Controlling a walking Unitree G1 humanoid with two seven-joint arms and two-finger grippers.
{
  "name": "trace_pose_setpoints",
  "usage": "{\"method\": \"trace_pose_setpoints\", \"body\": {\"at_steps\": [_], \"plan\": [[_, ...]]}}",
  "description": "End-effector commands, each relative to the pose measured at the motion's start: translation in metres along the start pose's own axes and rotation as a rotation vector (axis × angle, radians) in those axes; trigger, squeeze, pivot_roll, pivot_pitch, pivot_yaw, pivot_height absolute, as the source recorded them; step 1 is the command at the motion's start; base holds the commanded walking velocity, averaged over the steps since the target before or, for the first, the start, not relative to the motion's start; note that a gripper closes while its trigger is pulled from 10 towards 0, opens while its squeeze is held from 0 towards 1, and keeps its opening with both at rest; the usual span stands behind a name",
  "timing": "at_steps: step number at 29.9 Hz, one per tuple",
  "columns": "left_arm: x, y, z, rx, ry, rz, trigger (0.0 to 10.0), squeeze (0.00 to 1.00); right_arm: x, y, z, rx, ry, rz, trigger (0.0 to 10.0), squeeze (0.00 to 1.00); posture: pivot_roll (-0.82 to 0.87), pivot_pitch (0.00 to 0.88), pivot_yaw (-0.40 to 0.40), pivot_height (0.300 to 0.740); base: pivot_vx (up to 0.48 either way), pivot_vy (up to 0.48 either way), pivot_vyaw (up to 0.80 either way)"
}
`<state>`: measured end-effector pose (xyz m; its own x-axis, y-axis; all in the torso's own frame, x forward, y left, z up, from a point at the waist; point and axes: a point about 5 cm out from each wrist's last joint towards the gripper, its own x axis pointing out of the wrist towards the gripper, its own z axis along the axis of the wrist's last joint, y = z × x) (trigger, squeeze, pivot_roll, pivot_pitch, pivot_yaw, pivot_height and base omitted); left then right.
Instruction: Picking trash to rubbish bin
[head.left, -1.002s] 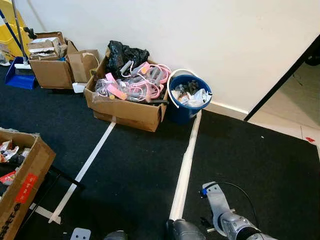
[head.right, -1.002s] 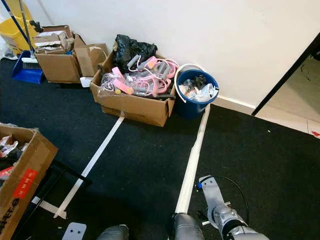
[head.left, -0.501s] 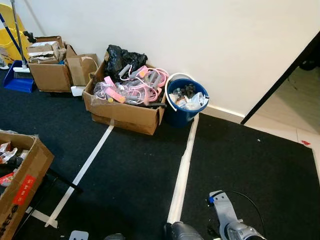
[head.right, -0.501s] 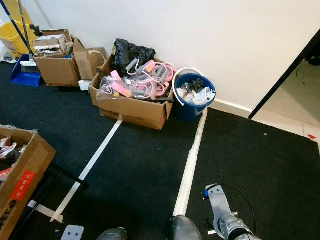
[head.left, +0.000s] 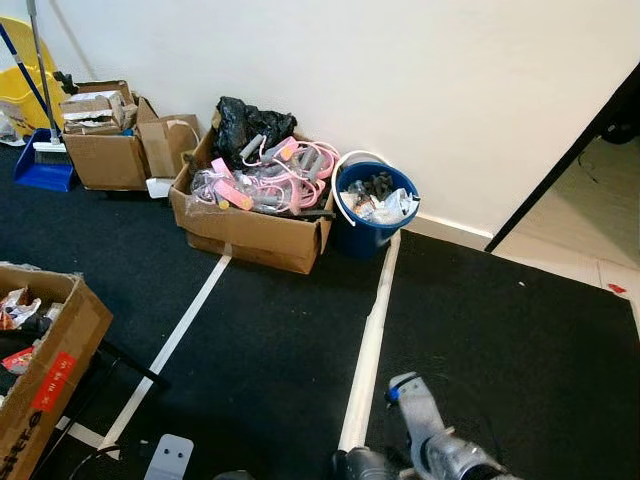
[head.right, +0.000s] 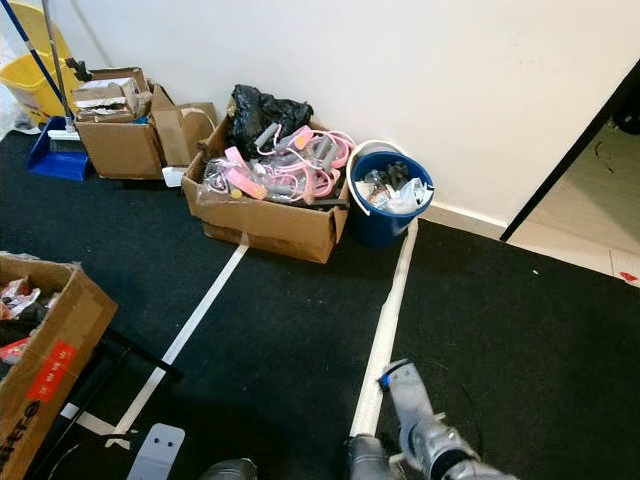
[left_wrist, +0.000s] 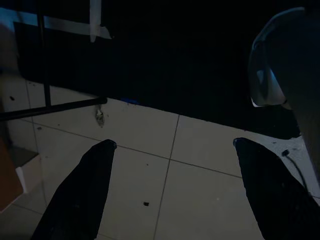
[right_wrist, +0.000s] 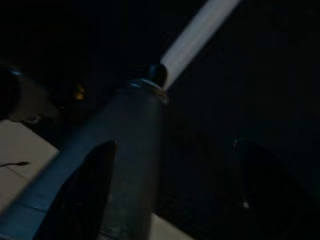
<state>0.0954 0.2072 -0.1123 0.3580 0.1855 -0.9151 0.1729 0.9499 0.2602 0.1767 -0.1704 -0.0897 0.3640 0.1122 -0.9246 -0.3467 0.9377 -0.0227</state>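
Right arm (head.left: 432, 445) shifted leftward | blue bin (head.left: 372, 207) well ahead (trash-filled) | left gripper (left_wrist: 172, 192), right gripper (right_wrist: 170, 192) both spread, empty

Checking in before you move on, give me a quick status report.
Left gripper open, empty, over tile. Right gripper open, empty, hanging low. Blue bucket of trash ahead by the wall, beside cardboard box. Black carpet between, nothing blocking.
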Motion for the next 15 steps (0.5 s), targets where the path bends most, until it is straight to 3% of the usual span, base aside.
{"method": "trace_pose_setpoints", "body": {"at_steps": [1, 7, 8, 15], "plan": [[-0.004, -0.026, -0.016, 0.041, 0.052, -0.094, 10.0, 0.0, 0.0, 0.004, -0.017, 0.022, 0.058, 0.016, 10.0, 0.0, 0.06, 0.076, -0.017, 0.74, 0.0, 0.0, 0.0], [-0.005, -0.027, -0.021, 0.087, 0.071, -0.101, 10.0, 0.0, -0.002, -0.007, -0.021, 0.032, 0.059, -0.005, 10.0, 0.0, 0.05, 0.074, -0.004, 0.74, 0.0, 0.0, 0.0], [-0.004, -0.018, -0.017, 0.088, 0.06, -0.082, 10.0, 0.0, -0.002, -0.006, -0.024, 0.035, 0.064, -0.002, 10.0, 0.0, 0.05, 0.076, 0.002, 0.74, 0.0, 0.0, 0.0], [0.0, -0.003, -0.003, 0.091, 0.025, -0.054, 10.0, 0.0, -0.003, -0.006, -0.03, 0.029, 0.08, 0.003, 10.0, 0.0, 0.06, 0.077, 0.013, 0.74, 0.0, 0.0, 0.0]]}}
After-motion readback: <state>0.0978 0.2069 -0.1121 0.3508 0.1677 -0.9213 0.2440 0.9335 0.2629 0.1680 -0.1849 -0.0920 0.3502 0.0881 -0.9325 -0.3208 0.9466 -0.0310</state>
